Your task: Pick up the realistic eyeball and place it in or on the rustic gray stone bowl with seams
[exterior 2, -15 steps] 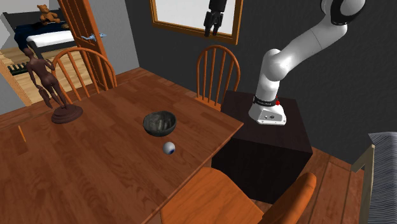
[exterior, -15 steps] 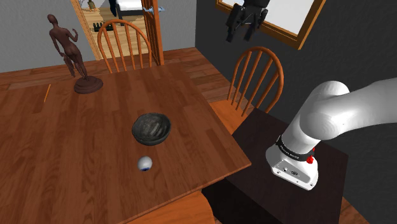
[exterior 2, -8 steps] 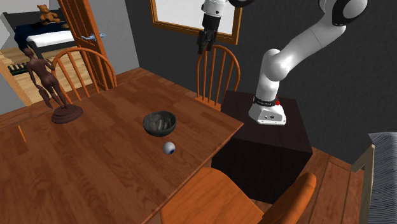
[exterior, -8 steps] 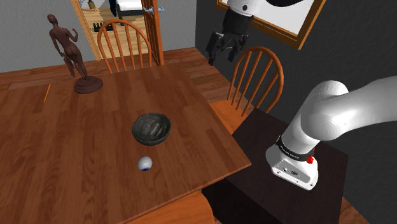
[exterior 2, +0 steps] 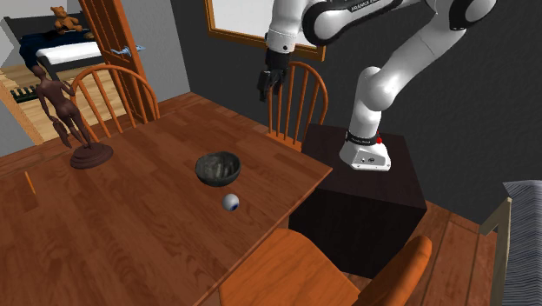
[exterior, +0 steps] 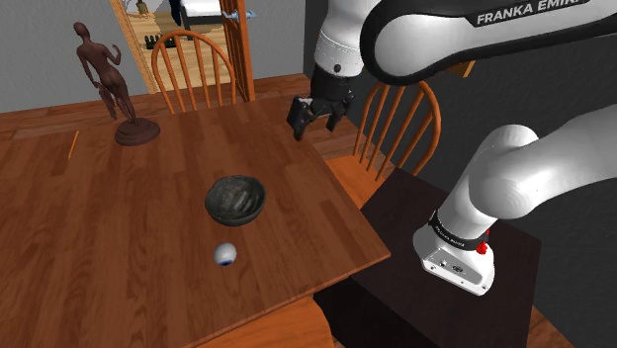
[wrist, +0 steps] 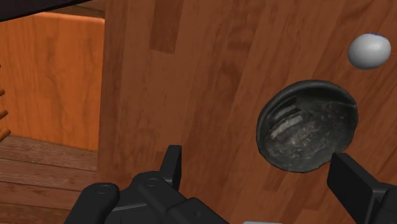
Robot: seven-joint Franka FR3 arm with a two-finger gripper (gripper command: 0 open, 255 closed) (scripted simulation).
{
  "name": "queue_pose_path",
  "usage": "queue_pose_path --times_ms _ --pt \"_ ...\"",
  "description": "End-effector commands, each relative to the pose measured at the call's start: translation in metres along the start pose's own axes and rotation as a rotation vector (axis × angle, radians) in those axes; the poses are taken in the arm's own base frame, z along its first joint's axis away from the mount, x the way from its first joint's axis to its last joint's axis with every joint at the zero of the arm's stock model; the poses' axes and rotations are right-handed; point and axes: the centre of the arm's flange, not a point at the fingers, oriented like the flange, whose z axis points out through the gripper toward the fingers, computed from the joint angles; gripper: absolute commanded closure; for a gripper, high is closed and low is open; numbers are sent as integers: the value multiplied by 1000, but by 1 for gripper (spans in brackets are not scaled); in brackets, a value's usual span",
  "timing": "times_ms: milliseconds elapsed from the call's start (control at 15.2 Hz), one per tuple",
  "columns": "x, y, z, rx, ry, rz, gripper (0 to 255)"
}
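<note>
Twice confirmed gripper (exterior: 314, 116) spread wide and empty, over the surface (exterior: 99, 227) edge. Located eyeball (exterior: 226, 254) on surface near bowl (exterior: 235, 200), not touching. Saw round ball's blue iris facing shoulder view's lower edge; caught merely a blue sliver by wrist view.

A dining room centred on a large wooden table (exterior: 99, 227) with a warm reddish plank top. Three orange wooden spindle-back chairs surround the table: one at its far side (exterior: 193, 36), one at the side nearest the dark wall (exterior: 348, 176), one pulled up at its near edge (exterior 2: 295, 265). Behind the table rises a dark grey wall (exterior 2: 486, 113) carrying a wood-framed window (exterior 2: 239, 17) with a plain white pane. Beyond the table's far corner, a wooden door (exterior 2: 109, 35) stands open onto a brighter room with a bed (exterior 2: 52, 50). Wooden plank flooring (exterior 2: 456, 243) runs around the table. The light is even and soft.
</note>
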Motion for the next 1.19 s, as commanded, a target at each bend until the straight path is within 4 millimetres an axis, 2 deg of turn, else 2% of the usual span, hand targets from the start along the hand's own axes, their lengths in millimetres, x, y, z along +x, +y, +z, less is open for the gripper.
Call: queue_pose_path --times_ms 0,1122 --pt "-5 -19 19 -4 6 4 0" --pt "-41 -174 186 -56 48 22 0"
